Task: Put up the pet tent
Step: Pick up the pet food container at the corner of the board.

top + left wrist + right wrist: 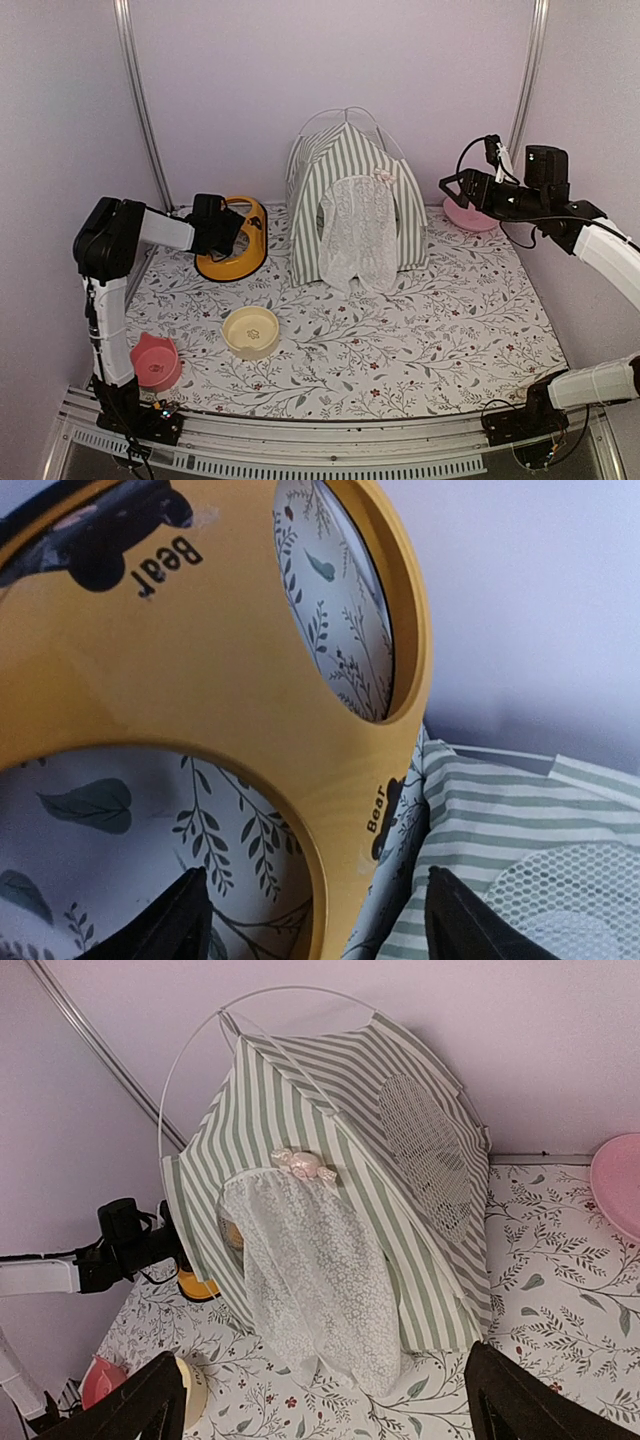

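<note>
Tent (352, 195) stands at twelve o'clock; left tool (318, 910), right tool (325, 1400) gape wide; a stray swing could topple it.

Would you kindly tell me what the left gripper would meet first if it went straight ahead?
Probably the yellow Bear-marked frame, close ahead of the left gripper; the striped pet tent lies beyond it.

pet tent (355, 200) back hidden; pink dish (618, 1182) cropped

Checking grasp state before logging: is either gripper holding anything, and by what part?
Right gripper: nothing, open. Left gripper: jaws open, straddling the yellow frame's rim; no clamp visible.
</note>
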